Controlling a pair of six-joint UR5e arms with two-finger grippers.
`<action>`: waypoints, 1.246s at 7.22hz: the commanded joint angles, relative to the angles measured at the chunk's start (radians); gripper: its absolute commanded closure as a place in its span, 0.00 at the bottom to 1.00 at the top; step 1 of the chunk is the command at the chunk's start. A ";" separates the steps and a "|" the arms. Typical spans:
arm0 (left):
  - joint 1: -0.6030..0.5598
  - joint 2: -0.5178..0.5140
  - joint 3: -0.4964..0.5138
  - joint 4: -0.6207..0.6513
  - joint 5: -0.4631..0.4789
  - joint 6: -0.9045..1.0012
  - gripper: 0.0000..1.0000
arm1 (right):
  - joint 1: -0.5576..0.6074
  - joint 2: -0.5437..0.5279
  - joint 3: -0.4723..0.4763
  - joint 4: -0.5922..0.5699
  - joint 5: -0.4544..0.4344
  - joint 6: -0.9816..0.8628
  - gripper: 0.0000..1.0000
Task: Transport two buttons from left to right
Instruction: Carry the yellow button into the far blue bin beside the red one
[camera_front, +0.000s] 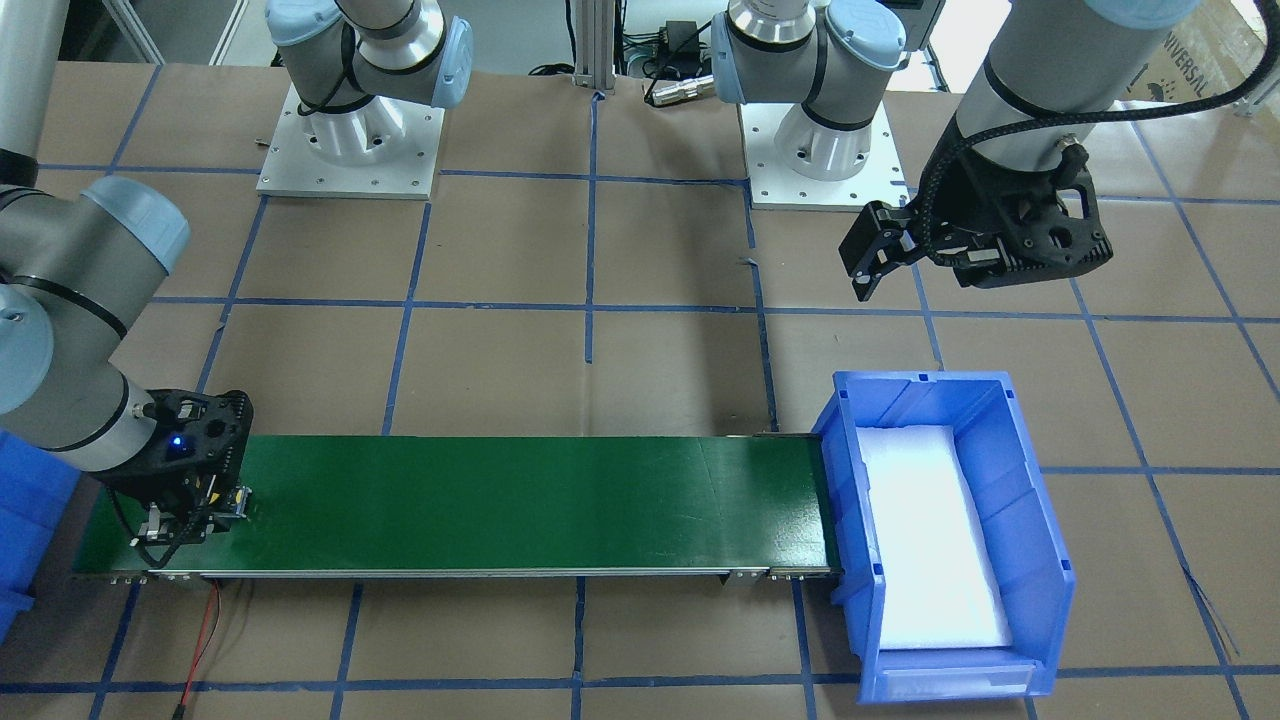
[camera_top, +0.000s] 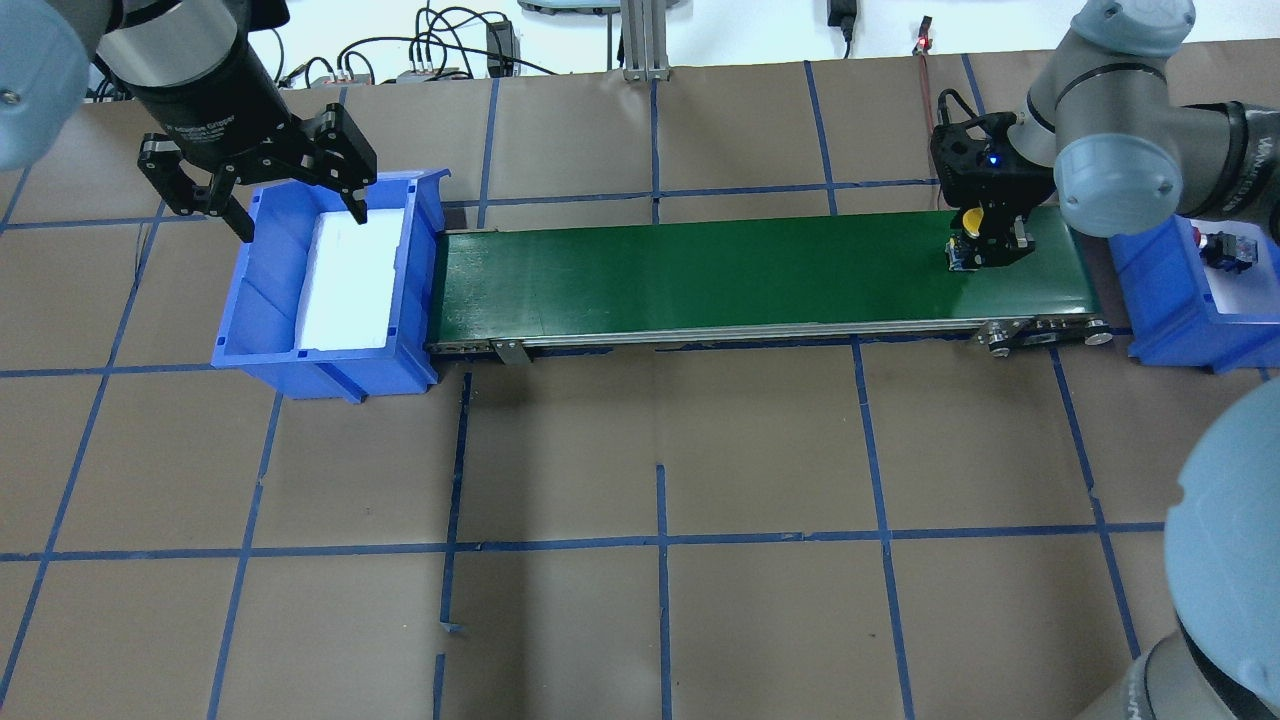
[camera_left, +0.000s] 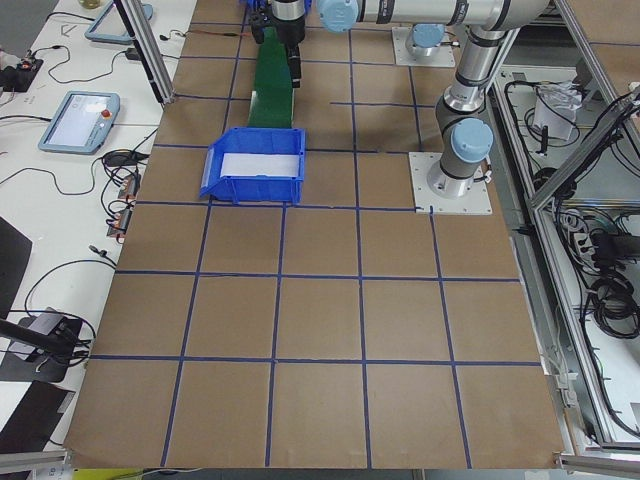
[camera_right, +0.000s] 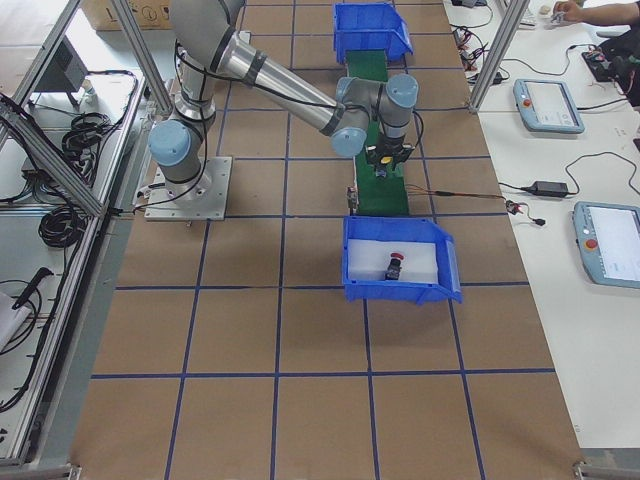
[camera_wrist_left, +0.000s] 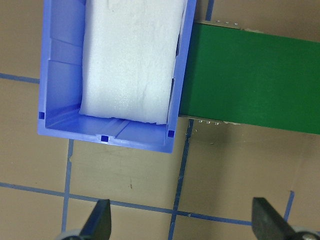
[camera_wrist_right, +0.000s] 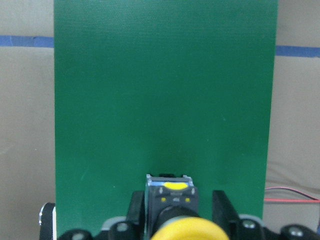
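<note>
A robotics lab: teach pendants (camera_right: 548, 105), aluminium framing (camera_right: 498, 55), blue-taped table (camera_top: 760, 450).

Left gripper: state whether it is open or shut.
Open. In the wrist view the left gripper has its fingers spread wide, with nothing between them.

My table and its load

Brown paper with a blue tape grid covers my table (camera_top: 660, 440). The green conveyor belt (camera_top: 700, 275) runs left to right across its far part, the left bin (camera_top: 320, 375) against its left end, the right bin (camera_top: 1170, 335) just beside its right end. My two base plates (camera_front: 290, 175) sit on my side of the belt.
</note>
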 joint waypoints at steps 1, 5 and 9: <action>0.000 0.001 0.000 0.000 0.000 0.000 0.00 | -0.012 -0.021 -0.021 0.013 -0.009 -0.003 0.93; 0.000 -0.008 0.002 0.003 -0.002 -0.006 0.00 | -0.361 -0.117 -0.140 0.118 0.000 -0.197 0.93; 0.000 -0.007 0.003 0.003 -0.002 -0.001 0.00 | -0.509 0.077 -0.142 0.043 0.000 -0.390 0.91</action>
